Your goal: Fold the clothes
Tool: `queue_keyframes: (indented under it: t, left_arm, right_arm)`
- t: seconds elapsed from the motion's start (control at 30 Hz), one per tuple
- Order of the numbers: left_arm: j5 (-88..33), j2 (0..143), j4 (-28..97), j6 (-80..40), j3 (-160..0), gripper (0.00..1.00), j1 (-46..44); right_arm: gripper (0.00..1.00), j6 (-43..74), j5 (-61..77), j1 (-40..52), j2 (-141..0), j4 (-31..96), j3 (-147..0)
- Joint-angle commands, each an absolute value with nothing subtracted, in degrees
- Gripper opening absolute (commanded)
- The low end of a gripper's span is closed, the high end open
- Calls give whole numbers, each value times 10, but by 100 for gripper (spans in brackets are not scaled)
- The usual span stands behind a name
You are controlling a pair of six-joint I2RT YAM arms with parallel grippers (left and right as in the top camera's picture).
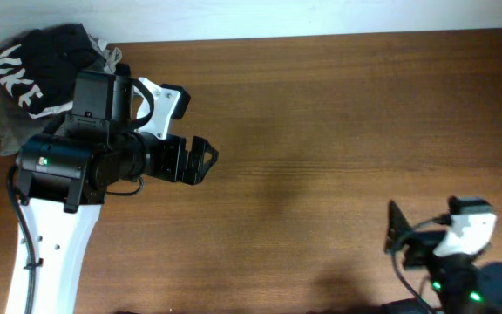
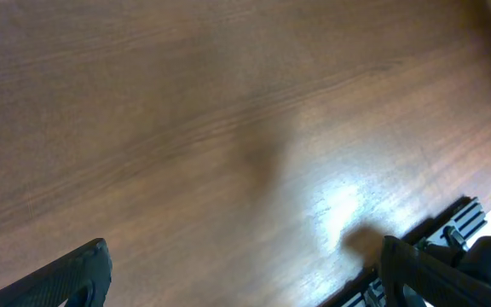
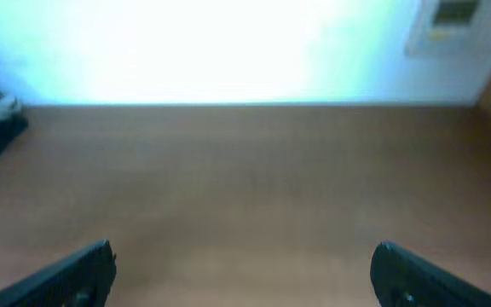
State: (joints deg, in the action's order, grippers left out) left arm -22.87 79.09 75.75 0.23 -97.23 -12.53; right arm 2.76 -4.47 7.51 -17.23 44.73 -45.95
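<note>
- Nearest to the overhead lens, the left arm (image 1: 59, 166) is rising over the left part of the table (image 1: 338, 113). Its black body and white camera mount (image 1: 166, 103) are covering the wood beneath and the right border of the clothes heap.
- The left gripper (image 1: 206, 160) is pointing to the right above bare wood. Its jaws are standing wide apart and holding nothing.
- The right gripper (image 3: 247, 277) is sitting at the near right corner, also spread wide and empty. In its wrist view only two dark fingertips are showing at the bottom.
- The T-shirt (image 1: 46, 57), very dark, is lying crumpled in the far left corner, reaching the back edge of the table and well apart from both grippers.
- A grey-olive garment (image 1: 5, 131) is peeking out under it on the left side. A pale cloth (image 1: 111, 57) is showing at its right side, just beside the left arm.
- Between the two arms the wood is lying open from back edge to front edge, and a white wall (image 1: 321, 17) is running directly behind.
- White block letters (image 1: 17, 80) on the T-shirt are seeming to read "NIKE", though the first letter is partly folded.
- A small pale plate (image 3: 454, 17) on the wall is appearing too blurred for reading.
</note>
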Motion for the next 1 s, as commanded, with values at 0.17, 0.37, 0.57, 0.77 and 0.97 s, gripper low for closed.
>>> queue_keyframes:
  t: [0.17,0.37,0.57,0.77,0.97]
  left_arm:
    - [-227,790,757,11,-971,99,-126]
    - [-227,790,757,11,-971,99,-126]
    - [-227,790,757,11,-971,99,-126]
    - [-227,790,757,11,-971,99,-126]
    - [-227,790,757,11,-971,99,-126]
  right_arm:
    - [99,-2,23,43,-55,69,-124]
    - [99,-3,39,40,-7,-72,-13]
    - [99,-2,32,5,-2,-75,-3]
    - [99,-2,32,-32,-2,-45,-3]
    - [99,-2,30,-31,-2,44,-3]
